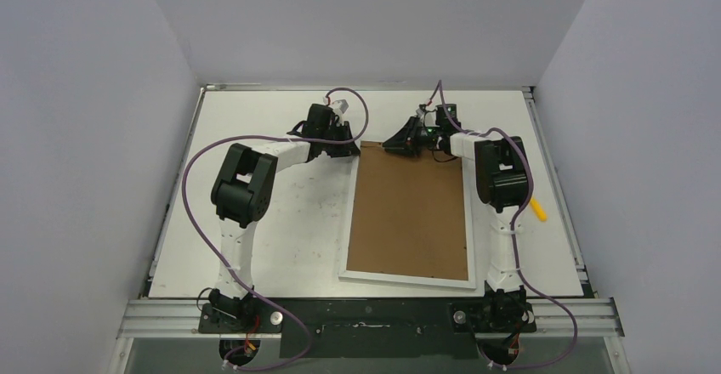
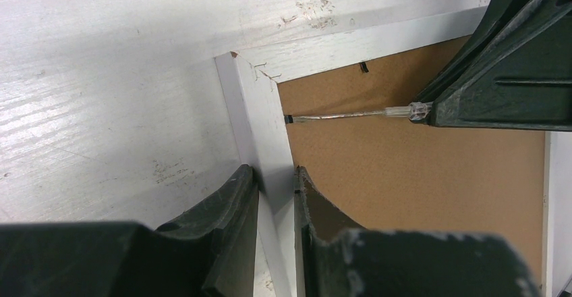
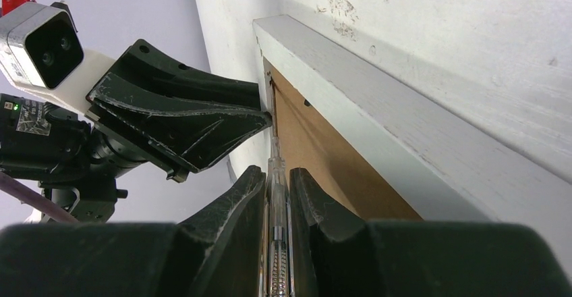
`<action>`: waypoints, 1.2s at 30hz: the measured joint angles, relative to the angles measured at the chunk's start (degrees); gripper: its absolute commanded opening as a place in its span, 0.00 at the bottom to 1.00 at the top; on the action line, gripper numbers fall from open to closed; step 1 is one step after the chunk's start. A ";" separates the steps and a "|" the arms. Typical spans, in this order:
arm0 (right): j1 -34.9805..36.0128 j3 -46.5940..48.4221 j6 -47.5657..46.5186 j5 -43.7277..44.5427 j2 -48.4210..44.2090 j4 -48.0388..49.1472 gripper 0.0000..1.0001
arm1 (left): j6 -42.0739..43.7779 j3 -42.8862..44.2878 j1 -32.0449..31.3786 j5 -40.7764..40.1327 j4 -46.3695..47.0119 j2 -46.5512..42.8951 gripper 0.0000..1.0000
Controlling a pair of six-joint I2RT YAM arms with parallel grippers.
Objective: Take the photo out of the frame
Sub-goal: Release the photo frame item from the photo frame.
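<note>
The frame [image 1: 412, 212] lies face down on the table, brown back up, narrow white border around it. The photo is hidden under the backing. My left gripper [image 2: 275, 175] is shut on the frame's left white border [image 2: 260, 118], just below the far left corner [image 1: 350, 146]. My right gripper [image 3: 276, 175] is shut on a thin clear screwdriver-like tool [image 3: 276, 199]. The tool [image 2: 351, 115] reaches across the brown back, its tip at a small black tab [image 2: 289, 119] on the left inner edge. In the top view the right gripper [image 1: 400, 144] hovers over the frame's far edge.
A second black tab [image 2: 363, 67] sits on the frame's far inner edge. A yellow object [image 1: 539, 211] lies on the white table [image 1: 272, 238] to the right of the right arm. Grey walls close in both sides and the back.
</note>
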 measured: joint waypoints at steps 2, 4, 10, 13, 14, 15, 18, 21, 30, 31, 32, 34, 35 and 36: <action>0.15 0.22 0.11 0.07 0.15 0.00 0.05 | 0.04 0.00 0.02 0.00 -0.02 0.00 0.10; 0.13 0.48 0.22 -0.13 0.48 0.02 0.05 | 0.07 -0.02 0.07 0.04 -0.02 0.00 0.10; 0.20 0.87 0.26 -0.44 0.76 0.00 0.05 | 0.13 0.00 0.17 0.11 -0.04 0.00 0.10; 0.20 0.87 0.20 -0.44 0.76 -0.02 0.05 | 0.13 0.00 0.20 0.17 -0.04 0.00 0.10; 0.20 0.85 0.17 -0.44 0.76 -0.02 0.05 | 0.15 -0.02 0.20 0.17 -0.04 0.00 0.10; 0.20 0.85 0.17 -0.44 0.76 -0.04 0.05 | 0.17 0.00 0.20 0.17 -0.04 0.00 0.10; 0.22 0.87 0.15 -0.50 0.79 -0.31 0.05 | 0.33 0.00 0.20 0.24 -0.04 0.00 0.10; 0.26 0.87 0.20 -0.83 0.81 -0.57 0.05 | 0.44 0.00 0.22 0.28 -0.04 0.00 0.10; 0.63 2.80 1.66 -2.75 2.73 -0.55 0.05 | 0.76 0.04 0.79 1.05 -0.57 0.00 0.10; 0.79 3.15 1.77 -2.71 2.82 -0.70 0.05 | 0.83 0.04 0.85 1.16 -0.61 0.00 0.10; 0.98 3.56 1.88 -2.75 3.04 -0.87 0.05 | 0.96 0.04 0.94 1.16 -0.70 -0.02 0.09; 1.29 4.46 2.14 -2.73 3.50 -1.09 0.05 | 1.31 0.07 1.18 1.05 -0.94 -0.13 0.09; 1.51 4.83 2.34 -2.71 3.76 -1.14 0.05 | 1.49 0.07 1.33 1.03 -1.05 -0.15 0.09; 1.68 5.07 2.51 -2.64 3.91 -1.16 0.05 | 1.62 0.07 1.46 1.01 -1.18 -0.20 0.09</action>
